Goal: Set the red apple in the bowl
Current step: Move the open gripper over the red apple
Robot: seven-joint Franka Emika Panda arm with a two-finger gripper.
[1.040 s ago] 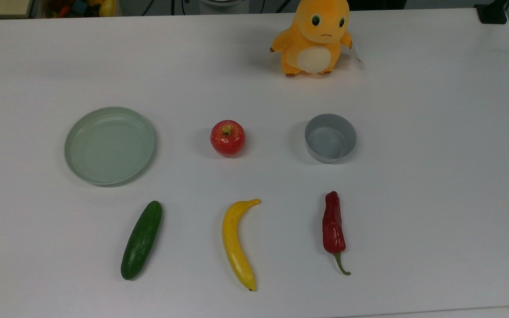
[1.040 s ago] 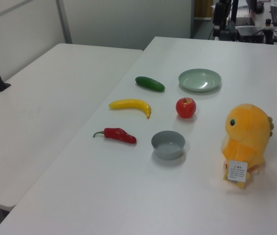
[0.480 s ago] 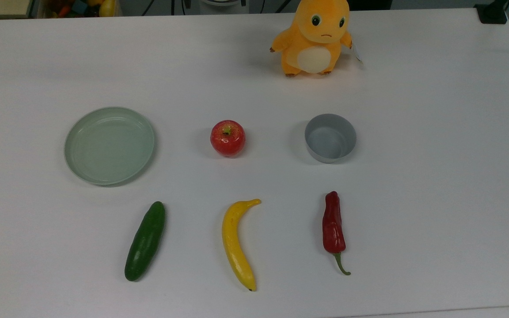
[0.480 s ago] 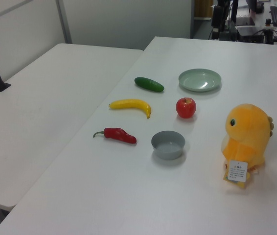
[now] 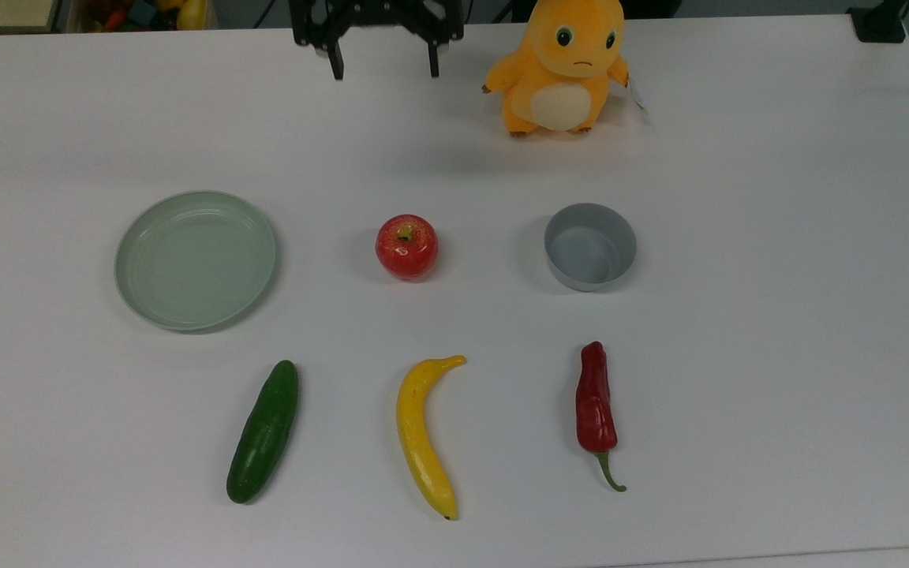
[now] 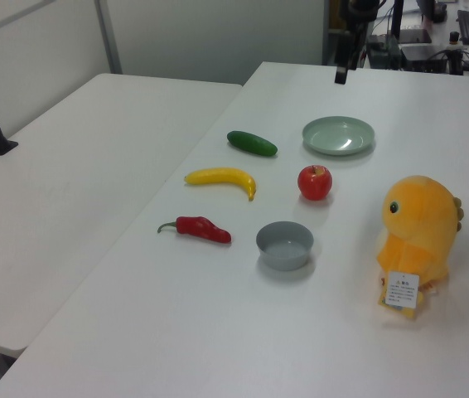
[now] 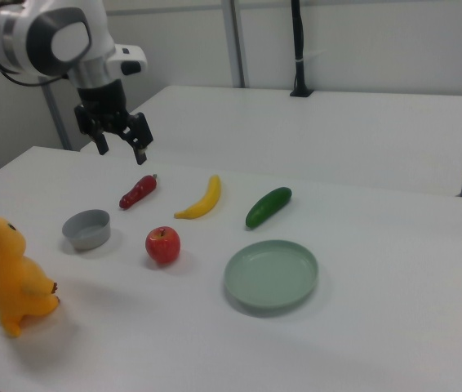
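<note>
With claw (image 5: 382,69) spread and empty high at the worktop's (image 5: 778,315) 12 o'clock edge, must drop toward 6 for apple (image 5: 406,247), bowl (image 5: 589,246) at apple's 3.

**Where everything sits on the table**

In the top view, the apple (image 5: 406,246) sits in the middle of the table (image 5: 778,315). The plate (image 5: 195,259) is to its left and the bowl (image 5: 589,246) to its right. Nearer the top view's bottom lie the cucumber (image 5: 263,431), banana (image 5: 424,431) and pepper (image 5: 596,410), side by side. The stuffed toy (image 5: 559,67) stands behind the bowl. The gripper (image 5: 383,69) hangs above the far edge, left of the toy.
</note>
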